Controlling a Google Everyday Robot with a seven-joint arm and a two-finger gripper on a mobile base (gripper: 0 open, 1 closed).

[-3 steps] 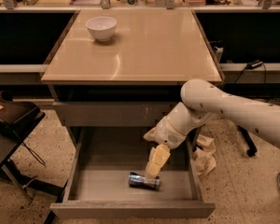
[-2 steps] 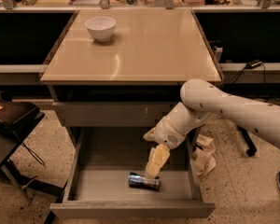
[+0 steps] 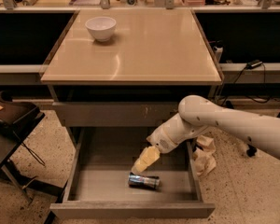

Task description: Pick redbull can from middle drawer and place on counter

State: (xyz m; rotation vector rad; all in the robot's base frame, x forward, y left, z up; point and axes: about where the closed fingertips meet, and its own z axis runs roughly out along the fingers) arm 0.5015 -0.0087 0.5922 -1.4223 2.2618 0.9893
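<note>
The redbull can (image 3: 143,181), silver and blue, lies on its side on the grey floor of the open middle drawer (image 3: 102,181), near the front and right of centre. My gripper (image 3: 144,160), with pale yellowish fingers, hangs inside the drawer just above and slightly behind the can, pointing down at it, not holding it. My white arm reaches in from the right. The beige-tan counter (image 3: 149,45) tops the cabinet above.
A white bowl (image 3: 101,28) stands on the counter's back left. A closed drawer front (image 3: 112,114) sits above the open one. A dark chair (image 3: 9,125) is at the left. Crumpled paper (image 3: 204,155) lies on the floor right of the drawer.
</note>
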